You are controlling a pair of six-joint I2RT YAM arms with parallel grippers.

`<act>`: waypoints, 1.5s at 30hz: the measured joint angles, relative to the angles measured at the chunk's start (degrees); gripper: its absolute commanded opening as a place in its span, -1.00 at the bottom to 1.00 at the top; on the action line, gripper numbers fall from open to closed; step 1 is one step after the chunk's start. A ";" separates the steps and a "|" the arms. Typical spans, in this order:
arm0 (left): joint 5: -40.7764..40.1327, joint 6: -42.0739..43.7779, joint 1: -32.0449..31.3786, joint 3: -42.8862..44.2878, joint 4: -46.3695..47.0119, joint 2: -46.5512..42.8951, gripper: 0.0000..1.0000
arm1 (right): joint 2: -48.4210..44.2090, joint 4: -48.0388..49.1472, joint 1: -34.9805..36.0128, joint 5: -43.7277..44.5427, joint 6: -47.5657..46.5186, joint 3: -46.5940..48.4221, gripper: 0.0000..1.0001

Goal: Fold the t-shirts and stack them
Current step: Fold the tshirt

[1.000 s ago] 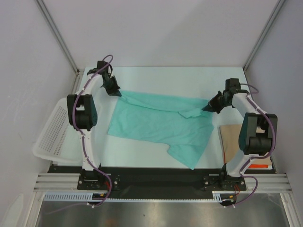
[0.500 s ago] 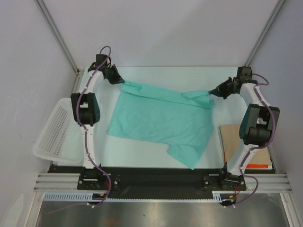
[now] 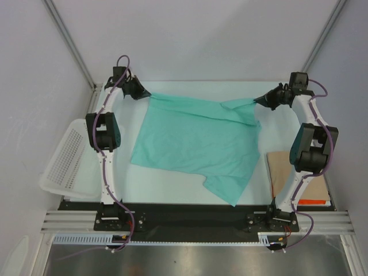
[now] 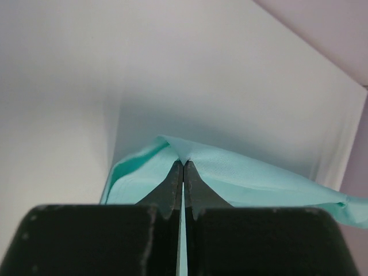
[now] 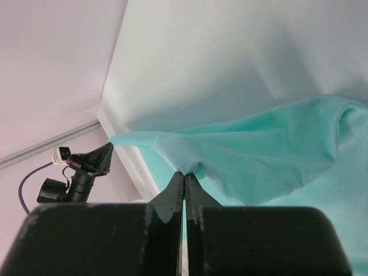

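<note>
From above, the teal t-shirt (image 3: 195, 138) lies spread mid-table (image 3: 190, 87), its far edge stretched between the left gripper (image 3: 144, 94) and the right gripper (image 3: 257, 101). Each gripper is clenched on a far corner.

In the left wrist view, the closed fingers (image 4: 171, 185) pinch a peak of cloth held off the table.

In the right wrist view, the closed fingers (image 5: 172, 192) pinch a bunched fold in the same way.

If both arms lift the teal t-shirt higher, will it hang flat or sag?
Likely floppy: the t-shirt drapes between the left gripper and right gripper, both shut on it, with folds along its far edge. Probably light, since fingertip pinches hold it. Its loose near end would likely trail and bunch.
</note>
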 measured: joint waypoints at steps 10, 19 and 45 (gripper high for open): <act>3.41 -3.50 0.35 0.02 4.94 0.28 -0.99 | 6.10 2.01 0.02 -0.79 -1.29 9.55 -1.00; 2.64 -1.03 0.48 0.02 0.98 0.28 -0.99 | 5.92 -1.18 1.92 -0.48 -3.82 8.61 -1.00; -4.66 7.69 0.74 -22.58 -10.78 -12.46 -1.00 | -9.05 -5.66 3.80 4.35 -5.79 -17.53 -1.00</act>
